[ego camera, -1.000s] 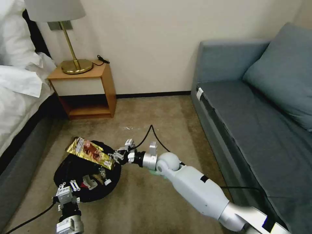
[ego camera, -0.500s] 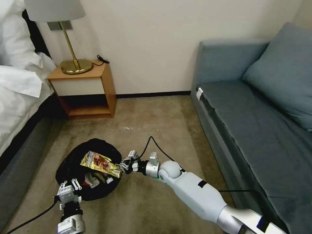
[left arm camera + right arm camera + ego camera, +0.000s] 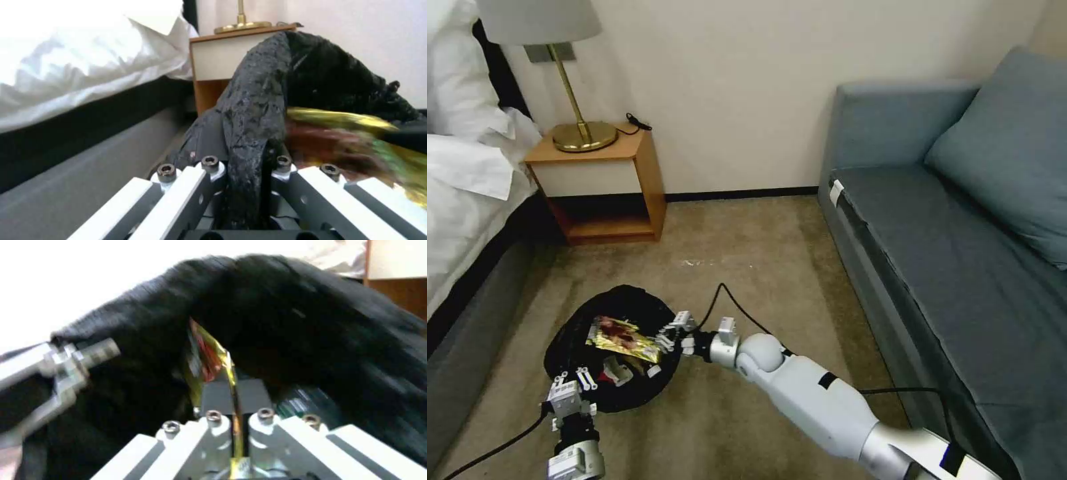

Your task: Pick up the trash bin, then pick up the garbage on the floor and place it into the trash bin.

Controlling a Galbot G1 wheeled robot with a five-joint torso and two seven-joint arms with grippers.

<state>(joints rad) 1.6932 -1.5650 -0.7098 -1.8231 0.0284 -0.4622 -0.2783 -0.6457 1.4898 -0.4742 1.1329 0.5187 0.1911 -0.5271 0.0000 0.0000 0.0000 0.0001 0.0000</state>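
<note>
I have the right tool [image 3: 662,339] clenched on one end of the packet [image 3: 622,338], its pads pinching the foil edge, as the right wrist view shows [image 3: 232,390]. The packet lies tilted over the mouth of the bin [image 3: 570,337], its free end pointing toward 9 o'clock, its gripped end at the bin's 3 o'clock rim. From the head view the bin sits on the carpet [image 3: 747,267] at about 7 o'clock, between the bed [image 3: 467,220] and my right arm, with the black liner bunched over its edge. Inside, under the packet, I can make out a pale scrap and something red, too small to name.

My left tool [image 3: 575,385] is at the bin's 7 to 8 o'clock rim, closed on the liner; the left wrist view shows a fold of the black bag [image 3: 253,140] squeezed between the fingers [image 3: 195,186], with the packet [image 3: 351,140] just behind it.

The nightstand [image 3: 602,183] with the lamp [image 3: 564,87] stands at 11 o'clock against the wall, well apart from the bin. The sofa [image 3: 960,227] runs along 2 o'clock.
</note>
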